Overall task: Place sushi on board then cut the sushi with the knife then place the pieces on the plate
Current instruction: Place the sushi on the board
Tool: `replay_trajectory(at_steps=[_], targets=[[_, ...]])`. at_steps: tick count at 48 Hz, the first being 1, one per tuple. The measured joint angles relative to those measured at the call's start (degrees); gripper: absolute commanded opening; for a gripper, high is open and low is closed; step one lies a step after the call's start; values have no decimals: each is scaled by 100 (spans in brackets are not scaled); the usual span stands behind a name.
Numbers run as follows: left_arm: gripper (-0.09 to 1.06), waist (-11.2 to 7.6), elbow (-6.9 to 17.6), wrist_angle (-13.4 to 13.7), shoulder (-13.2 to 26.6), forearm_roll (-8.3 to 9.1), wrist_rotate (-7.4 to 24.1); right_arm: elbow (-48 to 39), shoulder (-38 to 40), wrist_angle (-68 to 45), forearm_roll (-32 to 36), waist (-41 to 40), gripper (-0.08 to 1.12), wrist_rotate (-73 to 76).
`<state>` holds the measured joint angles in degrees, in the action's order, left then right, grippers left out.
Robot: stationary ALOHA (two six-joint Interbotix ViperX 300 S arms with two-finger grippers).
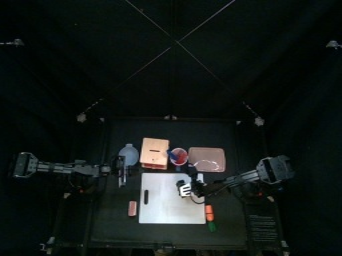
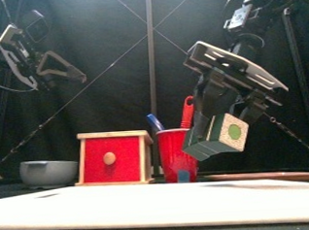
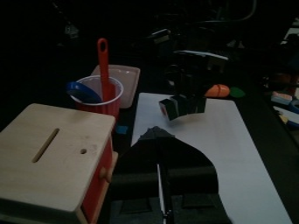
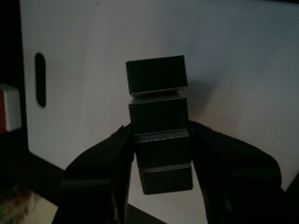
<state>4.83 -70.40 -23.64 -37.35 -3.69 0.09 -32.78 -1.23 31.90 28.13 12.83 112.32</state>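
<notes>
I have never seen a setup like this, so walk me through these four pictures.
It is a robot with two black arms, each ending in a claw. One picture looks down from above, one looks level from the table's front edge, and two come from cameras on the wrists. On the table lie a white cutting board, a wooden box, a red cup with toy knives, a pink tray and a blue-grey bowl. The right claw holds a dark green sushi roll above the board. The left arm rests at the left.
</notes>
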Motion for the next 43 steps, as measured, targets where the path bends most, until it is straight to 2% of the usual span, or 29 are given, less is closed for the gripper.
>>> replay_trajectory(at_steps=[9, 28, 43], targets=[[-2, 35, 0, 0, 0, -132, 9, 642, -598, 677, 97, 308, 61, 765], [-2, 35, 0, 0, -35, -141, 9, 1890, -1494, 1995, -237, 343, 61, 888], [-2, 35, 0, 9, -44, -132, 9, 2162, -1714, 2373, -422, 308, 61, 888]])
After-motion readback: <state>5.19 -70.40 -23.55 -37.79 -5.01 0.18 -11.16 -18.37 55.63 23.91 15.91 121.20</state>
